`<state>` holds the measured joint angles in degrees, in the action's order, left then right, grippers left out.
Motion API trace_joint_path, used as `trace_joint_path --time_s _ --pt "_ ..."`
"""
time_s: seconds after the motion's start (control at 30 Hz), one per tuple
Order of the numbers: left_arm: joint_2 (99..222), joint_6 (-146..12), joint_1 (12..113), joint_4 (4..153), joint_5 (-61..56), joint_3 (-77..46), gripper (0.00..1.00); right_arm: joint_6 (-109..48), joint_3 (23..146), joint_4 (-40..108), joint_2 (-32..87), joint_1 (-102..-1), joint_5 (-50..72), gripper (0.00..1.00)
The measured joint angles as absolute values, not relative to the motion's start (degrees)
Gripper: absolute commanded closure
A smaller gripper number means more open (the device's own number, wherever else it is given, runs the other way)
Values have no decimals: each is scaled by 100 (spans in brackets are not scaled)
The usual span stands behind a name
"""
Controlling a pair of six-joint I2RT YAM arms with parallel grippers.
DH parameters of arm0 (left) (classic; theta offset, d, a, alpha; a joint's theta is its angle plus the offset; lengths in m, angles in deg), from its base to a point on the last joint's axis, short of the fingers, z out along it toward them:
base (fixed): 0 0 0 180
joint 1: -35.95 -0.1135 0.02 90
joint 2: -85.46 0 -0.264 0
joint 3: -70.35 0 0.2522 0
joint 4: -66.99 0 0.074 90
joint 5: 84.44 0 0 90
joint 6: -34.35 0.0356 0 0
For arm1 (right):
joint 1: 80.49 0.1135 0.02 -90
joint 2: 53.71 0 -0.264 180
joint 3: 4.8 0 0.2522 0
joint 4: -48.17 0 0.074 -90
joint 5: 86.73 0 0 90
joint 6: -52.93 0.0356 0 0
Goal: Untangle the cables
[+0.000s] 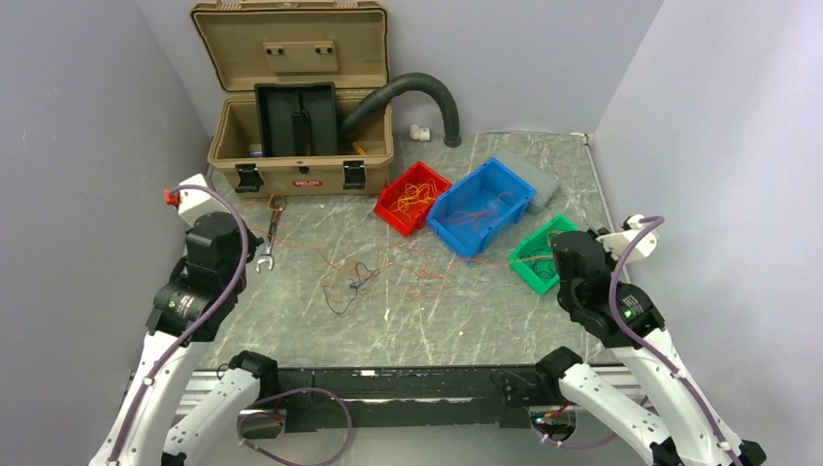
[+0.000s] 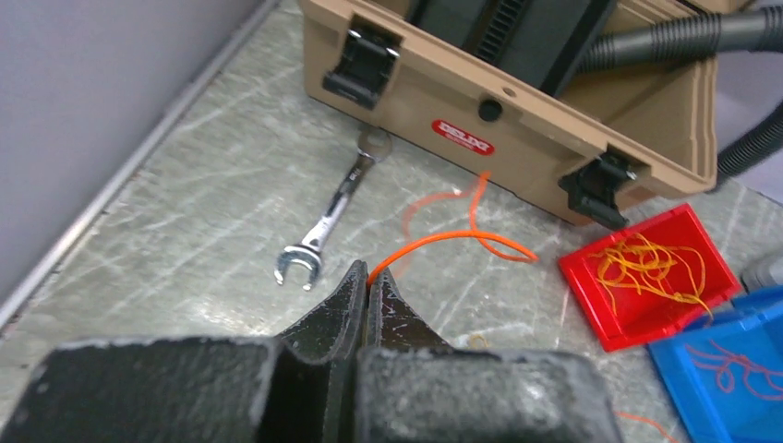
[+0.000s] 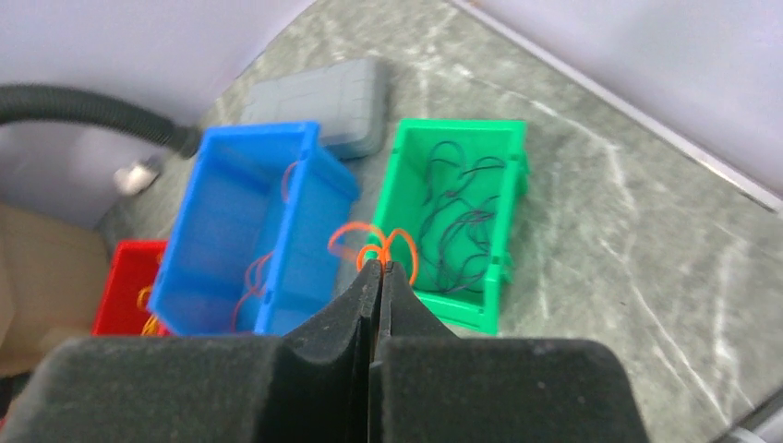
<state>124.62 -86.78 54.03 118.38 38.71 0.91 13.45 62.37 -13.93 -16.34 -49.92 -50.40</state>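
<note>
Your left hand is pinched together on an orange cable that trails over the counter toward the tan case. Your right hand is likewise clamped on a small orange loop, held up near the right edge. Whether both hold one strand cannot be told. Mid-counter, a loose tangle of black and reddish cables lies unsorted. Farther back, sorting looks well under way, with black ones in the green bin, red ones in the blue bin and orange-yellow ones in the red bin. You seem past halfway, with the middle tangle and the held strands left to do.
</note>
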Motion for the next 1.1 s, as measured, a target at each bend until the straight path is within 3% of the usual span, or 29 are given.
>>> trace_joint_path --time_s 0.2,0.33,0.43,0.5,0.53,0.6,0.63,0.77,0.87,0.97,1.1 --pt "12578 -8352 5272 12186 4752 -460 100 2396 6829 -2573 -1479 -4994 -5875 100" --pt "12481 -7994 5139 12043 5362 -634 100 2077 6965 -2462 -1617 -4997 -6043 100" --pt "12263 -7609 5113 11569 5421 -571 100 1297 6720 -1865 -1862 -4999 -5503 100" --pt "12064 -7395 5106 11160 5106 -383 100 587 6185 -1104 -2235 -5001 -4478 90" --pt "11959 -7268 5102 10940 4826 -232 100 267 5839 -728 -2443 -5005 -3835 79" --pt "11782 -7032 5102 10520 4122 144 100 -135 5253 -160 -2705 -5005 -2568 47" --pt "11743 -6938 5102 10376 3751 312 100 -310 4993 109 -2753 -5003 -1921 38" --pt "11882 -6538 5102 10151 2332 581 100 -771 4335 970 -2436 -4992 304 30" --pt "11970 -6344 5102 10063 1725 581 100 -924 4086 1556 -1925 -4865 1308 26" --pt "11920 -6226 5102 9947 1377 679 100 -1046 4117 1892 -1226 -4468 1576 8" --pt "11745 -6136 5102 9904 1268 874 100 -1121 4510 1997 5 -3821 1303 3"
